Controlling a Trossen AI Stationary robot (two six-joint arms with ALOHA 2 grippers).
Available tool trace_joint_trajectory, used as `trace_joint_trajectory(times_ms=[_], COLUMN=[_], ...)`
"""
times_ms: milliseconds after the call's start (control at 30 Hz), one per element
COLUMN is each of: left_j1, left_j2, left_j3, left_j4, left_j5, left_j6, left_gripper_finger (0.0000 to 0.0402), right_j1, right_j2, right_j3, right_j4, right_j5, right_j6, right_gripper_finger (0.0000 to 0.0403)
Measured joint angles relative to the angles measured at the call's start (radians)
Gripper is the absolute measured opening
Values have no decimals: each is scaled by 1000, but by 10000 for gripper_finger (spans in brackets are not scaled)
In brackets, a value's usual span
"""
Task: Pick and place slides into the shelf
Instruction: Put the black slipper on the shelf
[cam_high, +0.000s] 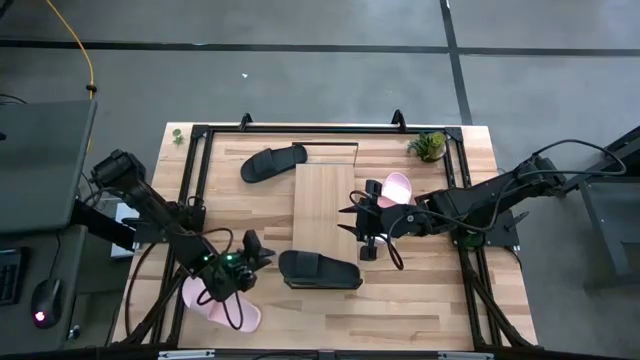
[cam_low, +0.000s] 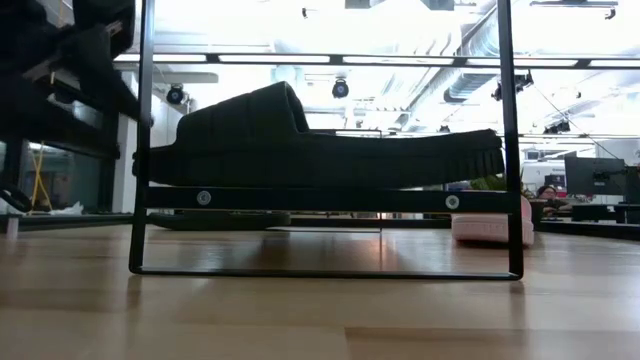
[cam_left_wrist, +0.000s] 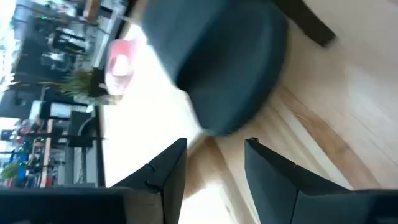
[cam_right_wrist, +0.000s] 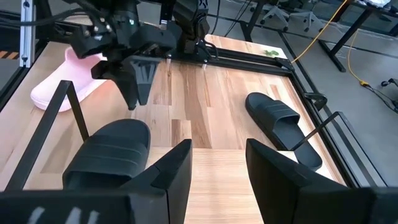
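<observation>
High view, from the left: my left gripper (cam_high: 252, 262) hangs low at the near left of the pale plank table (cam_high: 420, 300), above a pale pink foam slide (cam_high: 222, 305) and just beside the toe of a matte black wide-strap slide (cam_high: 320, 270). Its fingers (cam_left_wrist: 165, 177) stand apart with nothing between them. That black slide lies across the near end of the long light-wood shelf board (cam_high: 325, 195), inside the thin black wire frame (cam_low: 325, 270), so I judge it placed. A second black slide (cam_high: 273, 162) rests at the far left, its end right at the board's far left corner. My right gripper (cam_high: 356, 215) hovers over the board's right edge, fingers (cam_right_wrist: 168, 180) parted and empty, with a second pink slide (cam_high: 398, 186) just behind it.

I judge the next pick is the near pink slide. I would lift my left gripper clear of the black slide first so I do not nudge it, then come down on the pink strap squarely and close on it.
</observation>
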Motion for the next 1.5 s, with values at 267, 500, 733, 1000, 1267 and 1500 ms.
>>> trace_joint_trajectory(times_ms=[267, 500, 733, 1000, 1267, 1500], left_j1=[3, 2, 3, 3, 3, 3], left_j2=[-146, -303, -431, -579, -708, -849], left_j3=[0, 1, 1, 1, 1, 1], left_j4=[-23, -87, -176, -137, -154, -321], left_j5=[-141, -218, -355, -320, -319, -334], left_j6=[-41, -9, 15, -164, -374, -714], left_gripper_finger=[145, 145, 145, 145, 145, 145], right_j1=[0, 0, 0, 0, 0, -14], right_j2=[0, 0, 0, 0, 0, 0], right_j3=[0, 0, 0, 0, 0, 0], right_j4=[-1, -1, 0, 13, 57, 60], right_j5=[0, 0, 2, 3, -5, -8], right_j6=[-2, -10, -33, -55, -72, -53], right_gripper_finger=[142, 142, 142, 142, 142, 142])
